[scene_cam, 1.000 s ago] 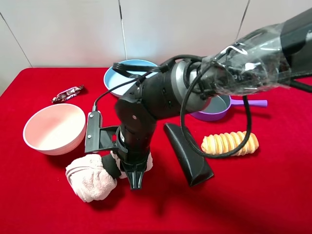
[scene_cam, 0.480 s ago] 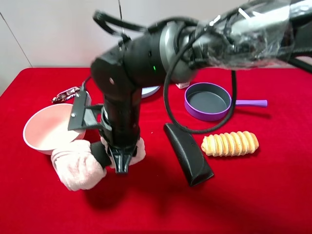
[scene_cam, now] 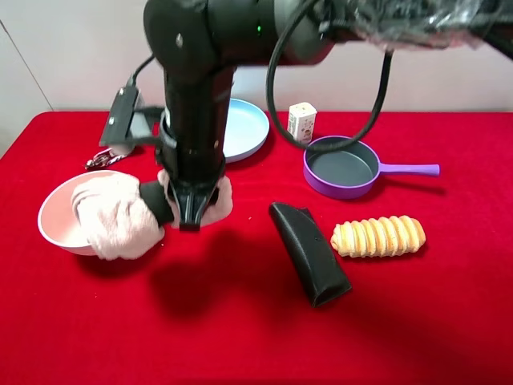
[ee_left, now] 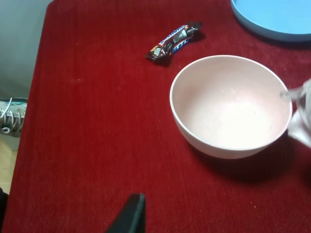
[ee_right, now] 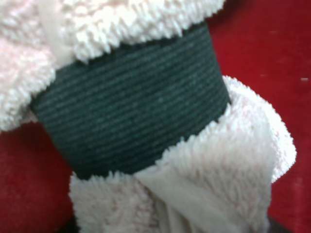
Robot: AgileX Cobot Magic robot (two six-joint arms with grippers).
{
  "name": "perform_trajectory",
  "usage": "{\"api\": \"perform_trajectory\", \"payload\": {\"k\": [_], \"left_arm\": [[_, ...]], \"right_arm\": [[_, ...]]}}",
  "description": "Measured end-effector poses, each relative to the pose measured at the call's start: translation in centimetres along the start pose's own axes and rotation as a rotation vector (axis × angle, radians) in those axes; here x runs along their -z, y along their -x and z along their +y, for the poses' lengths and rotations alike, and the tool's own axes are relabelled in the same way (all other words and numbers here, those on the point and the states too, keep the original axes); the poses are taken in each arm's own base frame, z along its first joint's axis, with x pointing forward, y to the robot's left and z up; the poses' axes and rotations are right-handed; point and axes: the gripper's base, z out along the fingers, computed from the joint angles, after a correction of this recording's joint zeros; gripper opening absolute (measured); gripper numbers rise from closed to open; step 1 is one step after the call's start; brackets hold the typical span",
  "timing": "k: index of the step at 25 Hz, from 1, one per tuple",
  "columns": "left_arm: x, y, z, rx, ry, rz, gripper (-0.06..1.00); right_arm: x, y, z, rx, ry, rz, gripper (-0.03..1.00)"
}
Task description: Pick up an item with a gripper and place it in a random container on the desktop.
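Observation:
The right gripper (scene_cam: 189, 210) reaches across to the left side of the red desktop (scene_cam: 240, 337) and is shut on the rolled pale pink towel (scene_cam: 115, 218) at its dark band (scene_cam: 157, 202). The towel hangs in the air, with its left end over the near right rim of the pink bowl. The right wrist view is filled by the towel (ee_right: 218, 170) and its band (ee_right: 131, 116). The light blue plate (scene_cam: 247, 128) lies behind the arm, at the back. Of the left gripper only one dark fingertip (ee_left: 131, 216) shows, above bare red cloth.
A pale pink bowl (scene_cam: 56, 224) stands at the left and also shows in the left wrist view (ee_left: 228, 107). A candy bar (scene_cam: 99, 157) lies behind it. A purple pan (scene_cam: 345, 167), a small white box (scene_cam: 301, 122), a black pouch (scene_cam: 309, 253) and a bread roll (scene_cam: 378, 235) lie to the right.
The right arm has lifted the towel off the cloth and carried it back and left, up beside the pink bowl. The white box has come into view.

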Motion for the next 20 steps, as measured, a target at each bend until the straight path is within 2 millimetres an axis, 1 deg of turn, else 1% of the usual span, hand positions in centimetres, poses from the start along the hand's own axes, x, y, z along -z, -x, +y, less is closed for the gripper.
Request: {"api": "perform_trajectory", "payload": {"k": [1, 2, 13, 14, 20], "left_arm": [[0.0, 0.0, 0.0, 0.0, 0.0, 0.0, 0.99], [0.0, 0.0, 0.0, 0.0, 0.0, 0.0, 0.99], [0.0, 0.0, 0.0, 0.0, 0.0, 0.0, 0.99], [0.0, 0.0, 0.0, 0.0, 0.0, 0.0, 0.99], [0.0, 0.0, 0.0, 0.0, 0.0, 0.0, 0.99]], "right_arm": [[0.3, -0.1, -0.5, -0.007, -0.009, -0.008, 0.28], [0.3, -0.1, -0.5, -0.007, -0.009, -0.008, 0.28], [3.1, -3.1, -6.6, -0.083, -0.112, -0.068, 0.28], [3.4, -3.7, -7.7, -0.097, -0.141, -0.084, 0.28], [3.6, -5.3, -10.5, -0.129, -0.244, -0.148, 0.28]]}}
